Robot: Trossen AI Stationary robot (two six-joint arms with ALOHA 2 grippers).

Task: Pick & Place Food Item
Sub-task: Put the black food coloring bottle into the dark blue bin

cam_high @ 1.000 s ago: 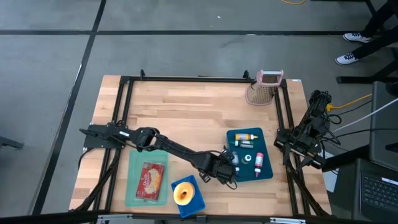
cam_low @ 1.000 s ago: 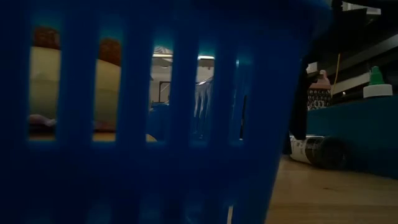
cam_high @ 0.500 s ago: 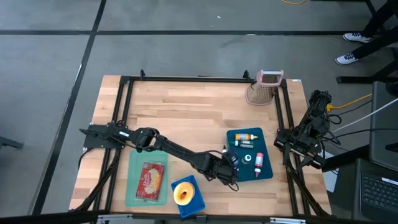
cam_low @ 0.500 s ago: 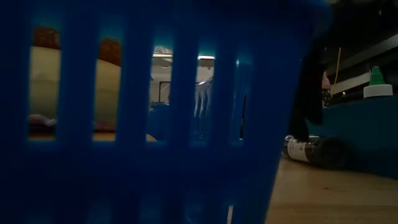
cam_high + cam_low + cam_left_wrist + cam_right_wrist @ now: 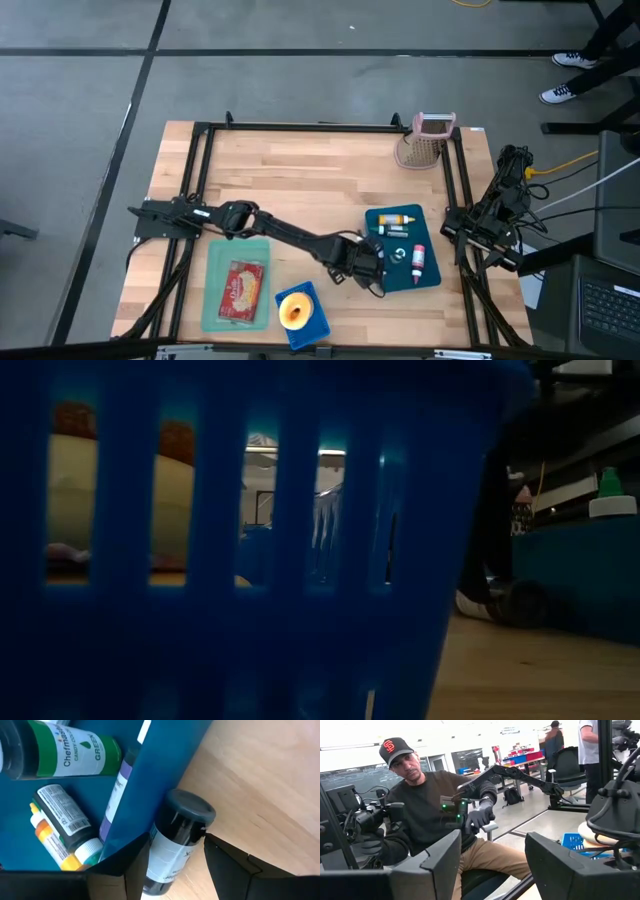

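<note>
A dark bottle (image 5: 176, 851) with a black cap and a white label lies on its side on the wood, against the outer wall of the blue tray (image 5: 160, 775). My left gripper (image 5: 176, 837) is open and slants down over it, one finger on either side. I cannot tell whether a finger touches the bottle. In the low view a dark finger (image 5: 490, 530) stands in front of the bottle (image 5: 525, 603). Inside the tray (image 5: 430, 225) lie several small bottles. My right gripper (image 5: 492, 845) is open and holds nothing, parked at the table's right edge (image 5: 490, 228).
A green tray (image 5: 215, 300) with a red food packet (image 5: 243, 287) lies near the front left. A blue basket (image 5: 315, 325) with a round bun stands at the front edge and fills the low view. A pink basket (image 5: 425, 142) stands far right. A seated person shows beyond the table.
My left gripper has moved toward the table's right edge, up to the blue tray's wall, and its fingers now stand on either side of the lying bottle. The bottle has shifted slightly.
</note>
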